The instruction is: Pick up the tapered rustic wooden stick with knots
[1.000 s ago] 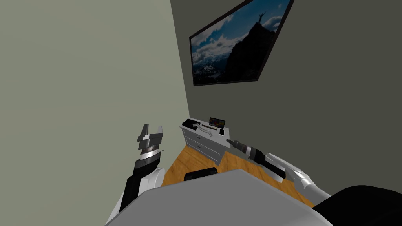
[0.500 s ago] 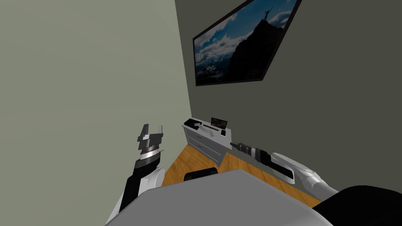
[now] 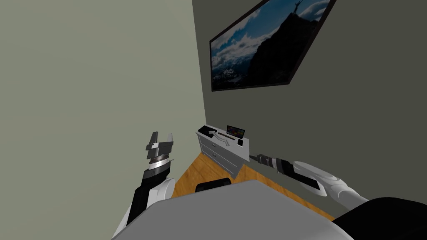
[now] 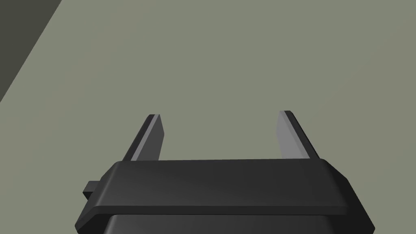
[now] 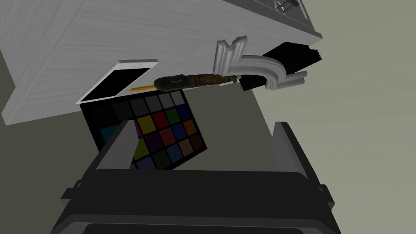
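Observation:
The stick (image 5: 195, 80) is dark brown, knobbly and tapered, and lies on top of a white dresser (image 5: 122, 36) between a phone (image 5: 118, 80) and a white curved ornament (image 5: 254, 65). In the head view the stick (image 3: 223, 134) is a thin dark line on the dresser (image 3: 221, 152). My right gripper (image 5: 203, 126) is open and hangs off the dresser's end, short of the stick, with a colour chart (image 5: 158, 130) between them. From the head, the right gripper (image 3: 252, 157) sits just right of the dresser. My left gripper (image 3: 160, 139) is raised by the left wall, open and empty (image 4: 219, 114).
A yellow pencil (image 5: 142, 87) lies by the stick's thick end. A black ribbed object (image 5: 290, 57) sits behind the ornament. The dresser stands in the corner under a framed mountain picture (image 3: 267, 46), with wooden floor (image 3: 196, 175) in front.
My view has swung slightly, shifting the picture and dresser rightward. My right arm has moved right and a little lower beside the dresser's end. The left arm has stayed put.

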Robot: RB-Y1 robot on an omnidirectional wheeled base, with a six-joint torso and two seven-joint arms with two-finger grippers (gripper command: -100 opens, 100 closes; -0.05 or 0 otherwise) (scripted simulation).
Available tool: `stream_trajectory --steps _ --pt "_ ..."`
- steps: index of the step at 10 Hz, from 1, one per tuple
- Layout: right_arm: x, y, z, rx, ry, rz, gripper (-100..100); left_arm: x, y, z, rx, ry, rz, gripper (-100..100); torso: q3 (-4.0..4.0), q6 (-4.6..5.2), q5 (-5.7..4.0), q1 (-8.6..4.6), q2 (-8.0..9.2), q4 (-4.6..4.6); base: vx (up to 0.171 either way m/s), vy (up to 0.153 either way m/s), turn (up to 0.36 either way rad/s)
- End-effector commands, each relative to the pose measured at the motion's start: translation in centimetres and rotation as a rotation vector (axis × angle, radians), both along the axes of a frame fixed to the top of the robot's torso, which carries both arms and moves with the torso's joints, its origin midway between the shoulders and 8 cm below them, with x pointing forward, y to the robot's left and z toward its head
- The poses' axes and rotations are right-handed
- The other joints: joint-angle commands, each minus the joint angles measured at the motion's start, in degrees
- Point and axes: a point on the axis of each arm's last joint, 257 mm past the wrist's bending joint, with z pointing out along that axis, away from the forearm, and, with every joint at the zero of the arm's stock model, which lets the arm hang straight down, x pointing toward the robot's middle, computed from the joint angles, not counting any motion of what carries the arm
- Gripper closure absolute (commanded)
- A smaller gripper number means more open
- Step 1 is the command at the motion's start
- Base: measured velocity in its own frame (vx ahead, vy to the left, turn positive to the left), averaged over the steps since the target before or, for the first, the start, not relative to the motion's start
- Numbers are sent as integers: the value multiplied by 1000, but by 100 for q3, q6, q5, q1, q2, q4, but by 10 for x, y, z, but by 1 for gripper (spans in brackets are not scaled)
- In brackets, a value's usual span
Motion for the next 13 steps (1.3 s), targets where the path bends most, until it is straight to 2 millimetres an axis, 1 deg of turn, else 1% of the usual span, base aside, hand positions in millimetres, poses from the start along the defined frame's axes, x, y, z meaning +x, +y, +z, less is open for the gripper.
stream_trajectory --steps 1,2,3,4,5,6,7,9,10,11,13 --pt "-11 -23 -10 -74 50 18 -100 0 0 0 0 0 0 0 0 0 0 0 0 0 18 12 202" --pt "-15 -31 -15 -86 63 6 -100 0 0 0 0 0 0 0 -2 -8 2 4 -5 0 19 3 135" --pt "-22 -46 -18 -142 98 32 -100 0 0 0 0 0 0 0 -3 -2 1 2 -5 -1 35 14 204" --pt "-28 -57 -24 -160 116 18 -100 0 0 0 0 0 0 0 -6 -7 2 5 -11 -2 36 15 132" --pt "-36 -73 -27 -210 151 37 -100 0 0 0 0 0 0 0 -7 -2 2 6 -11 -2 51 24 226" --pt "-44 -85 -32 -232 173 25 -100 0 0 0 0 0 0 0 -10 -7 2 8 -18 -3 47 17 124" --pt "-56 -108 -36 -284 217 27 -100 0 0 0 0 0 0 0 -9 -1 2 9 -16 -4 60 24 236" --pt "-59 -111 -38 -298 227 33 -100 0 0 0 0 0 0 0 -11 -1 3 11 -20 -4 43 15 53" --pt "-69 -126 -41 -347 265 55 -100 0 0 0 0 0 0 0 -6 0 2 9 -10 -2 54 36 184" --pt "-74 -132 -42 -356 276 46 -100 0 0 0 0 0 0 0 -10 -7 4 16 -18 -3 56 29 168" --pt "-91 -156 -46 -411 331 49 -100 0 0 0 0 0 0 0 -14 -8 4 16 -26 -5 75 30 206"
